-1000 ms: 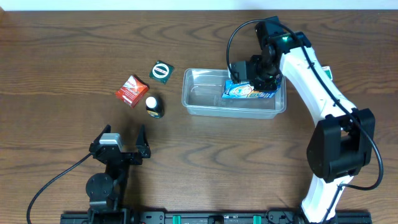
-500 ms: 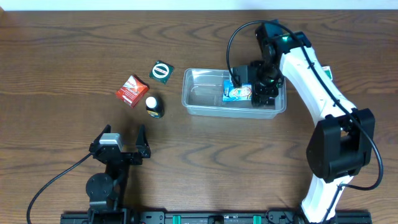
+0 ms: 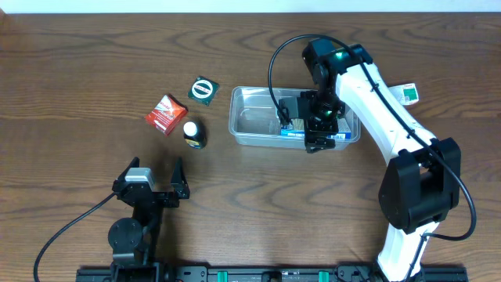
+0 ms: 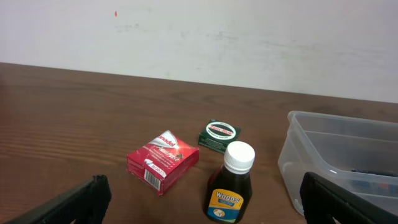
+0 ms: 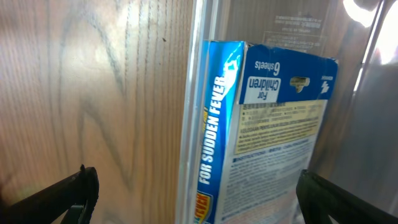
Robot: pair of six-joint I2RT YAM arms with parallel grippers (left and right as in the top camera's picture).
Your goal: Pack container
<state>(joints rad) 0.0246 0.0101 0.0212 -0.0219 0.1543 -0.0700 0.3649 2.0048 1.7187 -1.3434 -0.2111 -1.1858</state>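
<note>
The clear container (image 3: pixel 238 117) sits mid-table, and a blue box (image 3: pixel 293 133) lies inside it along the near wall. My right gripper (image 3: pixel 310 125) hovers over that box, open and holding nothing. In the right wrist view the blue box (image 5: pixel 273 137) rests against the clear container wall (image 5: pixel 199 62), between the wide-apart fingers of the right gripper (image 5: pixel 202 194) and touching neither. My left gripper (image 3: pixel 150 176) rests open near the front edge. Ahead of the left gripper (image 4: pixel 208 205) stand a dark bottle (image 4: pixel 231 183), a red box (image 4: pixel 163 160), a green box (image 4: pixel 219 134) and the container (image 4: pixel 311 143).
Left of the container lie the red box (image 3: pixel 165 113), the green box (image 3: pixel 203 91) and the white-capped bottle (image 3: pixel 193 133). A small green-and-white packet (image 3: pixel 408 94) lies right of the right arm. A black cable loops above the right wrist.
My right gripper has opened and let go of the blue box, which now lies in the container against the near wall. The gripper shifted left and nearer. The left arm stayed still.
</note>
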